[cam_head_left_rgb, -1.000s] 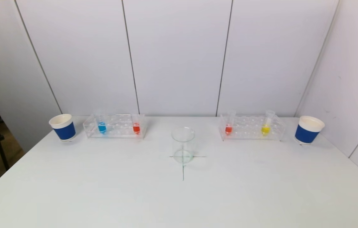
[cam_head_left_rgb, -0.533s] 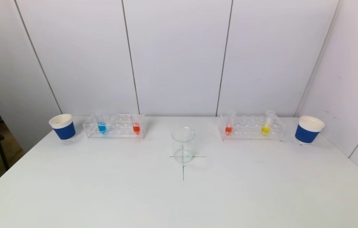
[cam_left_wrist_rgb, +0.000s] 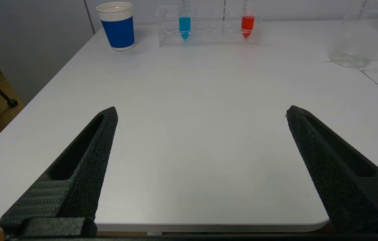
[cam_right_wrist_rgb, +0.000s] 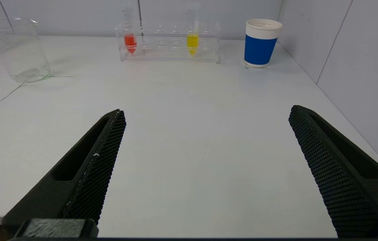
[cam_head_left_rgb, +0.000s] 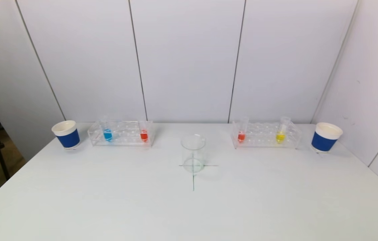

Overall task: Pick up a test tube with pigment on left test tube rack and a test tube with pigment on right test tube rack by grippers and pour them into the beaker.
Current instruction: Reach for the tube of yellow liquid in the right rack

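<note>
Test tubes (cam_head_left_rgb: 144, 133) all sit racked, beaker (cam_head_left_rgb: 193, 153) empty; left end effector (cam_left_wrist_rgb: 201, 112) and right end effector (cam_right_wrist_rgb: 207, 112) gape wide, reach comes next.

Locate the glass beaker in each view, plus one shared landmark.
Head view: beaker at table centre, between the two racks.
Left wrist view: beaker at the upper right edge.
Right wrist view: beaker at the upper left.
Shared landmark: the drawn cross under it.

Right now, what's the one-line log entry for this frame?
phase: pre-grasp | left gripper: open, near table edge | right gripper: open, near table edge | tubes: racked | beaker: empty
</note>
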Controlling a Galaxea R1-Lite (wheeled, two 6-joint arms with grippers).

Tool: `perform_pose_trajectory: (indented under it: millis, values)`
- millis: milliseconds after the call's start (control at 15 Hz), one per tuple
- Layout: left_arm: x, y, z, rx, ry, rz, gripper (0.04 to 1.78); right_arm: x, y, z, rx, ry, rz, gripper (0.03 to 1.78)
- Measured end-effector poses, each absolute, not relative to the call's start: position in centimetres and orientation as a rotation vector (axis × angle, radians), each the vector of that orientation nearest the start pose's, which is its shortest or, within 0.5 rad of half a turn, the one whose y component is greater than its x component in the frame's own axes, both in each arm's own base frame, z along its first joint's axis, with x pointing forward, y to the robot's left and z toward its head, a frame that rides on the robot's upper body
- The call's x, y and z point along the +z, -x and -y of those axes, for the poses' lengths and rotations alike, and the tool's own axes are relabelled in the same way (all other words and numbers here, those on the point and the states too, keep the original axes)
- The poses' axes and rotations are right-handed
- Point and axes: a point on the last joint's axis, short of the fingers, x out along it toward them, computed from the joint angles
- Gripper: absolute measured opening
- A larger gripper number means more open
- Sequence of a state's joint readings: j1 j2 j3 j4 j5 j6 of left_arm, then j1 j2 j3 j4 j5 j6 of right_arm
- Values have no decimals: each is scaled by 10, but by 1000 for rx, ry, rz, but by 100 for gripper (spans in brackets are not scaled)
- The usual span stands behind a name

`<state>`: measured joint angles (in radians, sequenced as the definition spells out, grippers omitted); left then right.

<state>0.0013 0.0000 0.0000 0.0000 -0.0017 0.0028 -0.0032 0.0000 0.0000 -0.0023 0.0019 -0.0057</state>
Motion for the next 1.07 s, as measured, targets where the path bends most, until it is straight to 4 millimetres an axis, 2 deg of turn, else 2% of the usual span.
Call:
perform_pose_trajectory:
  millis: [267,600,800,1067]
  values:
    - [75,23,0,0,-3,0,176,77,23,0,-4,14,10,177]
    - [75,23,0,0,-3,0,176,101,32,0,-9,15,54,177]
    - [75,23,0,0,-3,0,176,124,36,0,0,15,70,177]
    - [75,23,0,0,-3,0,176,169,23,0,18,13,67,177]
